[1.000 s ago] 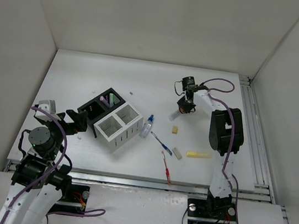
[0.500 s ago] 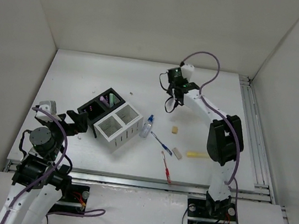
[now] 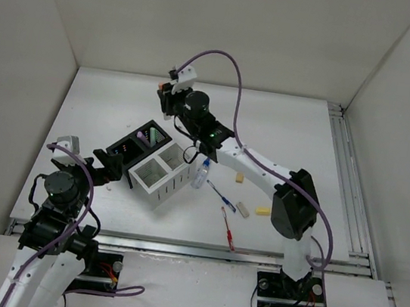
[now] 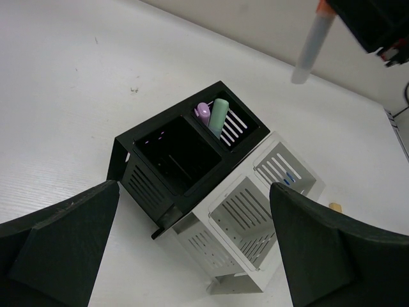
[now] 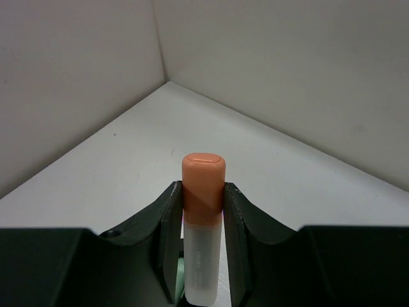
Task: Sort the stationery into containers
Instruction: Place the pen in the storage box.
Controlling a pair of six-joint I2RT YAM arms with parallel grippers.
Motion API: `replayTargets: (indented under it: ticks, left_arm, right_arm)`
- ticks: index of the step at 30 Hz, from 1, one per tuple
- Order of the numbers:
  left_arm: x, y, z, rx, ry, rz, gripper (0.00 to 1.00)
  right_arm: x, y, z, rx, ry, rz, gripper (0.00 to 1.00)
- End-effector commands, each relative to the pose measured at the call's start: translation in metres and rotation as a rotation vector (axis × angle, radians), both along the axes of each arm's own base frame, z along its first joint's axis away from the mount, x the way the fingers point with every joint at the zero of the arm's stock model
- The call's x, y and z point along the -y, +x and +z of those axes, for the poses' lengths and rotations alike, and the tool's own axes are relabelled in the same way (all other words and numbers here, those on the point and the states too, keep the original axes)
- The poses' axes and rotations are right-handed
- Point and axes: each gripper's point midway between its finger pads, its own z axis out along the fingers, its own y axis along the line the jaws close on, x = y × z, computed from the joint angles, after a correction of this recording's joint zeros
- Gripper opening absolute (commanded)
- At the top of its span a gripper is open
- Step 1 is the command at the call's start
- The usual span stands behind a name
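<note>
Left gripper (image 3: 110,163): its fingers are spread wide and hold nothing. It is raised beside the black box (image 4: 137,182), probably parked clear of the other arm.
Black box: it stands angled on the table, touching the white slatted box (image 4: 255,208). A pink highlighter (image 4: 203,114) and a green highlighter (image 4: 219,115) stand in its far compartment, and the nearer compartment looks empty.
White slatted box: it has two compartments, but the walls mostly hide what is inside.
Right gripper (image 5: 203,192): it is clamped on the orange highlighter (image 5: 203,169) near the cap. It holds it in the air beyond the black box, probably to add it to the other highlighters.
Loose stationery: the bottle (image 3: 201,173), blue pen (image 3: 221,195), red pen (image 3: 228,228) and two erasers (image 3: 240,177) lie on the table to the right of the boxes.
Hidden: the right arm partly covers the yellow highlighter (image 3: 262,210).
</note>
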Motion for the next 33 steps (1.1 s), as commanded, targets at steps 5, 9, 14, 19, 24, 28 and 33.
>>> replayTargets:
  ticks: [5, 9, 14, 19, 24, 28, 33]
  left_arm:
    - [-0.004, -0.001, 0.020, 0.053, -0.054, 0.035, 1.00]
    - [-0.005, -0.002, 0.019, 0.058, -0.059, 0.042, 1.00]
    - [-0.005, -0.002, 0.018, 0.053, -0.059, 0.044, 1.00]
    - [-0.006, -0.002, 0.018, 0.051, -0.057, 0.050, 1.00]
    - [-0.006, -0.003, 0.019, 0.057, -0.060, 0.050, 1.00]
    - [-0.005, -0.002, 0.022, 0.062, -0.063, 0.042, 1.00]
    - [0.005, 0.002, 0.023, 0.054, -0.063, -0.008, 1.00]
  right_arm:
    - [-0.057, -0.013, 0.027, 0.165, 0.089, 0.185, 0.00]
    - [-0.071, -0.021, 0.005, 0.104, 0.124, 0.239, 0.00]
    - [-0.069, -0.025, -0.014, 0.062, 0.135, 0.241, 0.02]
    - [-0.067, -0.039, -0.031, 0.031, 0.112, 0.282, 0.08]
    - [-0.063, -0.049, -0.040, 0.016, 0.108, 0.311, 0.20]
    - [-0.062, -0.060, -0.025, 0.041, 0.118, 0.354, 0.42]
    - [-0.055, -0.067, 0.020, 0.147, 0.125, 0.377, 0.64]
